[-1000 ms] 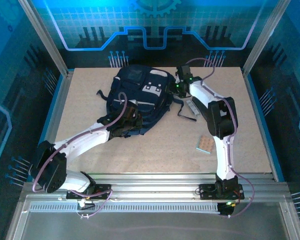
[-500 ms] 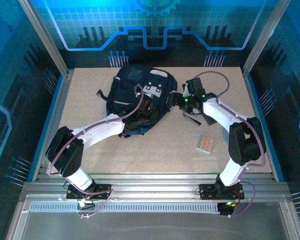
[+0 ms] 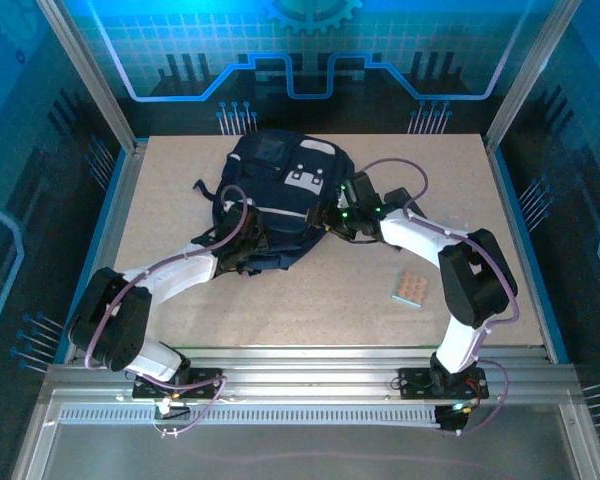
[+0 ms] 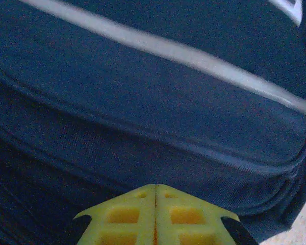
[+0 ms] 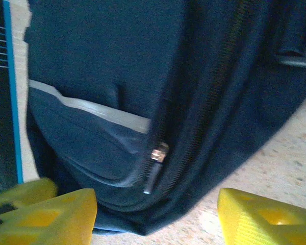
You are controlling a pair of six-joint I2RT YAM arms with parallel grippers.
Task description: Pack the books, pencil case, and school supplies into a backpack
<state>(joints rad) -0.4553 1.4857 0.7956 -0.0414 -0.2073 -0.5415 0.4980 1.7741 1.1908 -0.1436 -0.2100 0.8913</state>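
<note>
Speckled beige tabletop (image 3: 180, 290), enclosed by blue-lit patterned panels (image 3: 300, 60).

Item 1: large dark navy fabric backpack (image 3: 280, 180) with pale grey stripes, two small grey patches and black straps. It lay on the tabletop, and both arms reached to it.

Item 2: left gripper (image 3: 242, 258), at the backpack's near-left edge. Its yellow fingers (image 4: 122, 217) were pressed together tip to tip, with nothing seen between them. Navy fabric and one grey stripe (image 4: 183, 53) lay just ahead of them.

Item 3: right gripper (image 3: 332, 216), low against the backpack's right side. Its yellow fingers (image 5: 51, 209) stood well apart and held nothing. The backpack's zippered edge and a small metal zipper pull (image 5: 158, 152) faced the gap.

Item 4: small tan-pink dotted rectangular pad (image 3: 410, 288) with a pale blue edge. It lay flat on the tabletop, right of the backpack and nearer the arm bases, well apart from the backpack.
</note>
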